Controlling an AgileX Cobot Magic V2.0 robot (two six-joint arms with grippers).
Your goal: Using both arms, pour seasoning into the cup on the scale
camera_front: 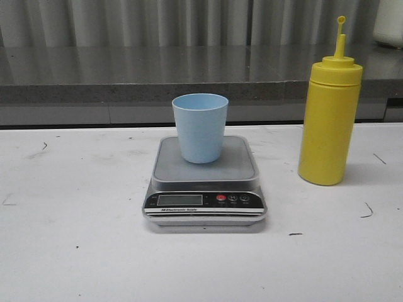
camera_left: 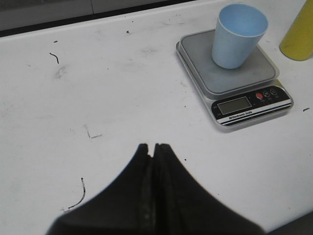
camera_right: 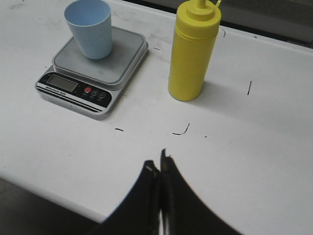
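A: Where did the cup [camera_front: 200,127] sit?
B: Upright on the scale [camera_front: 205,182], mid-table; the seasoning [camera_front: 330,113] stood right of it, apart.
A: And the grippers?
B: The left gripper [camera_left: 151,148] and the right gripper [camera_right: 159,164] were both pressed closed, empty, over bare table [camera_front: 75,251] nearer the robot.

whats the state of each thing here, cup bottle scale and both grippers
cup: upright on the scale, looks empty
seasoning bottle: upright on the table, uncapped, untouched
scale: display blank
left gripper: shut, holding nothing
right gripper: shut, holding nothing
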